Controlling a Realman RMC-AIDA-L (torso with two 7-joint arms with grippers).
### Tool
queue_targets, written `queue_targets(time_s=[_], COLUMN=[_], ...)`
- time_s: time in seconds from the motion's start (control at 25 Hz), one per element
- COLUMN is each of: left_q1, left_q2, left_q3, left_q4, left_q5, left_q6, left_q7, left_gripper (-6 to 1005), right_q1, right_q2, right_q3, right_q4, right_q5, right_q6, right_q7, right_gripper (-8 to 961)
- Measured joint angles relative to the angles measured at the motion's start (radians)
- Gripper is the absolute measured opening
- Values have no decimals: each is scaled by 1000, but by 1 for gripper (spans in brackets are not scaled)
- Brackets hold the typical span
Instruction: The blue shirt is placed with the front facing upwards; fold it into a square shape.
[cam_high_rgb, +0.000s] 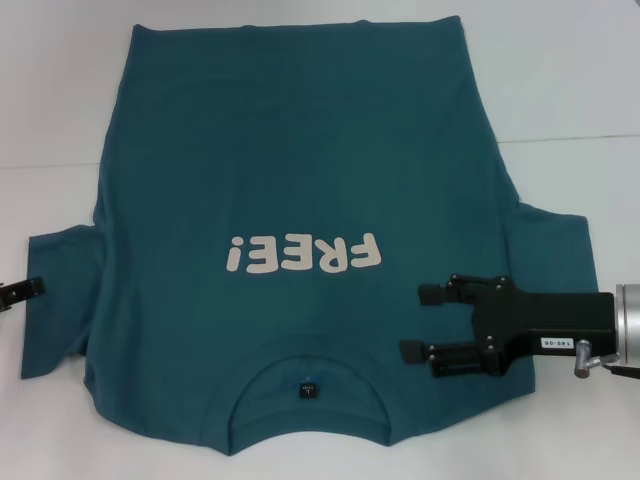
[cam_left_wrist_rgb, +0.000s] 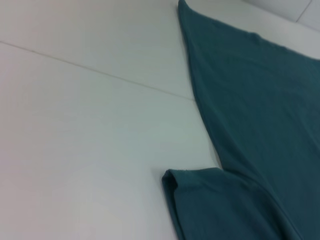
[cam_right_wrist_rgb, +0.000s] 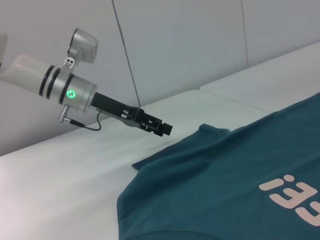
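While the blue shirt (cam_high_rgb: 300, 200) lies flat and face up on the white table (cam_high_rgb: 570, 80), its collar (cam_high_rgb: 308, 372) sits at the near edge and its hem at the far edge. From my head camera the off-white "FREE!" lettering (cam_high_rgb: 303, 255) reads upside down, and a small black label (cam_high_rgb: 308, 388) shows inside the collar. Both sleeves are spread out to the sides. My right gripper (cam_high_rgb: 425, 322) hangs over the shirt's near right part, between the lettering and the right sleeve (cam_high_rgb: 555, 250), its two black fingers parted and grasping nothing. My left gripper (cam_right_wrist_rgb: 167, 130) is at the table's left edge, just beside the left sleeve (cam_high_rgb: 60, 300); I cannot tell whether it is released or clenched.
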Motion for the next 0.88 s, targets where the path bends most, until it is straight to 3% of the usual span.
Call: queue_targets(time_s=[0.36,0.56,0.88], left_q1=[-11,-31,-64], left_q2=[-10,-10,-11], left_q3=[7,13,28], left_q4=[-11,-47,-80], left_q5=[15,16,19], left_q6=[-11,-12,-17], left_q7=[1,5,8], left_gripper=[846,952,950], right_q1=[-1,0,0], right_q2=[0,0,0], right_q3=[0,0,0], right_q4=[0,0,0], right_q5=[0,-1,-6], right_q6=[-2,-2,0], right_q7=[0,0,2], right_gripper=[920,920,919])
